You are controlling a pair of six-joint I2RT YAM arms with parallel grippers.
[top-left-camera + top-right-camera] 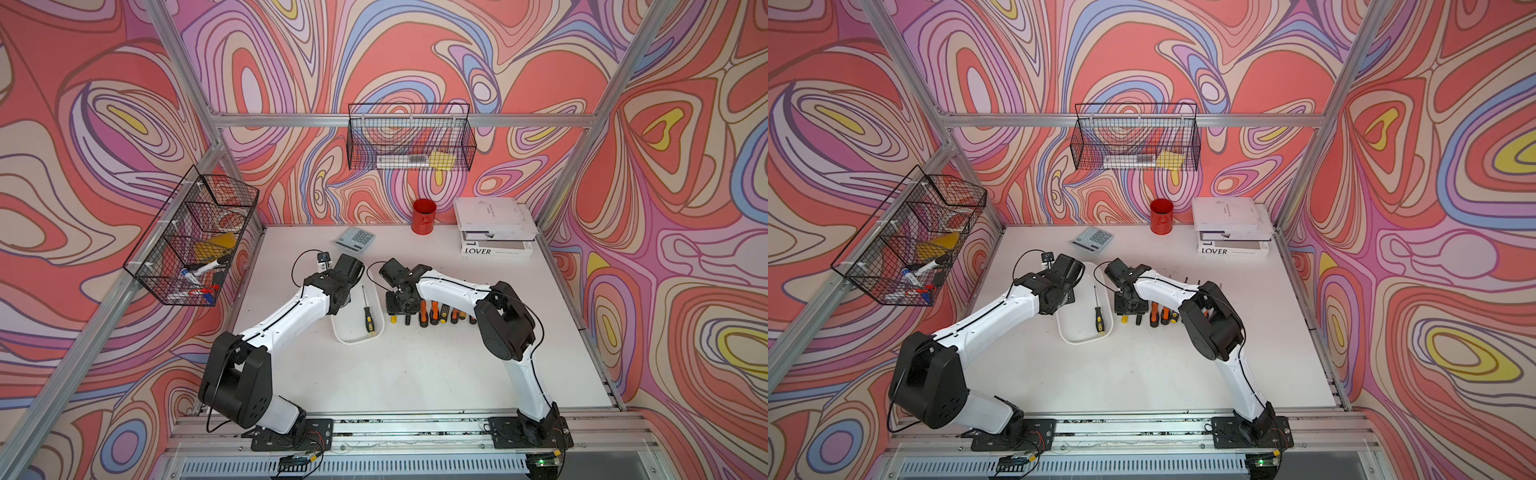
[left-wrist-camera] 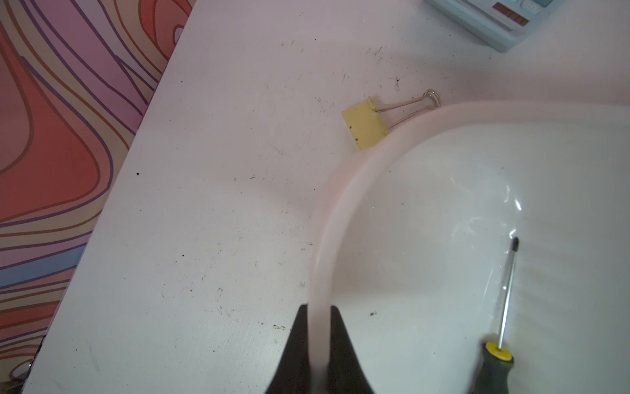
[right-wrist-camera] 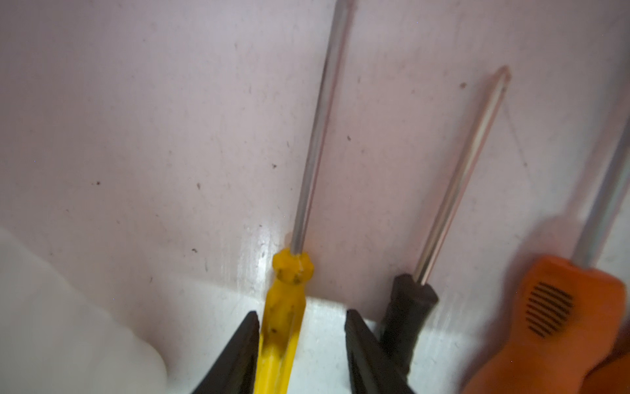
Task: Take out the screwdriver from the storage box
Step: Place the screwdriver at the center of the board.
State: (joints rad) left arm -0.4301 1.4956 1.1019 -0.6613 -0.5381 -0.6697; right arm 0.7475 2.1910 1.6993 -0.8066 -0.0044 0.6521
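The white storage box lies on the table between my two arms. A screwdriver with a black and yellow handle lies inside it, also seen in the left wrist view as the screwdriver. My left gripper is shut on the box's rim at its left side. My right gripper is low over the table just right of the box, open. A yellow-handled screwdriver lies on the table between its fingers, close to one finger and clear of the other.
A row of several screwdrivers with black and orange handles lies right of the box. A yellow binder clip rests against the box's far rim. Calculator, red cup and books stand behind. Wire baskets hang on the walls.
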